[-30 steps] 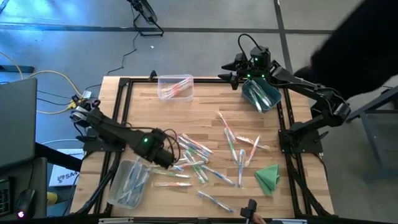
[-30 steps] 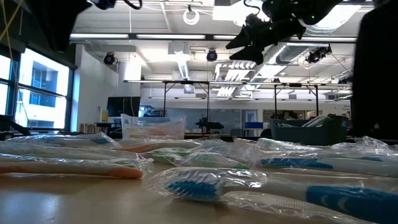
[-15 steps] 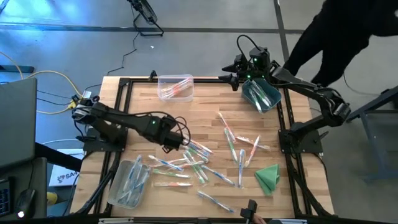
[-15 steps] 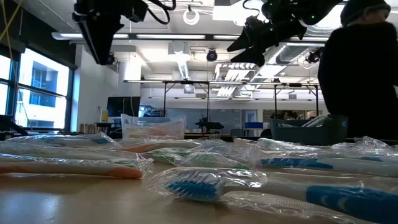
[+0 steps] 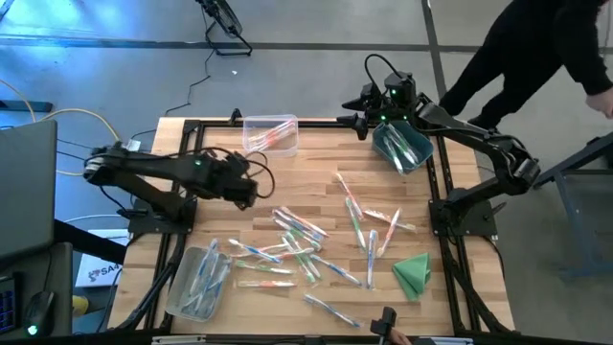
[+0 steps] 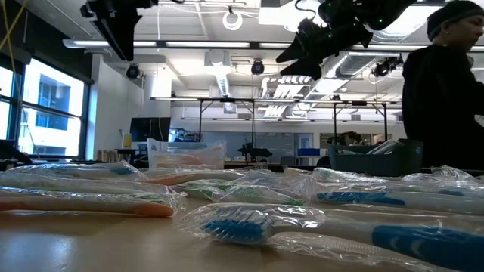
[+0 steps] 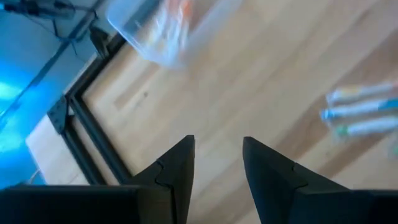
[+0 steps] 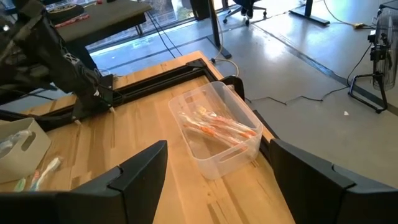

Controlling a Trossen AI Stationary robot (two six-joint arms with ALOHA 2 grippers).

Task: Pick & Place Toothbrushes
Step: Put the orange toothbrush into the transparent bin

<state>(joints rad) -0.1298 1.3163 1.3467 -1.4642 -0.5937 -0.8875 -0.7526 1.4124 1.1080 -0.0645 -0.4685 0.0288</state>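
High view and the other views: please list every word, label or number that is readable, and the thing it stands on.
No text can be read for certain.
White sheet under the table's left edge: dark print, too small to read.
Toothbrushes, bins: no legible markings.

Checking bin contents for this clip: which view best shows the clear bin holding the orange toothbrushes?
The right wrist view: the clear bin sits unobstructed, orange toothbrushes visible inside. The high view shows it small at the table's far edge; the low view sees its side from afar; the left wrist view shows only a blurred part.
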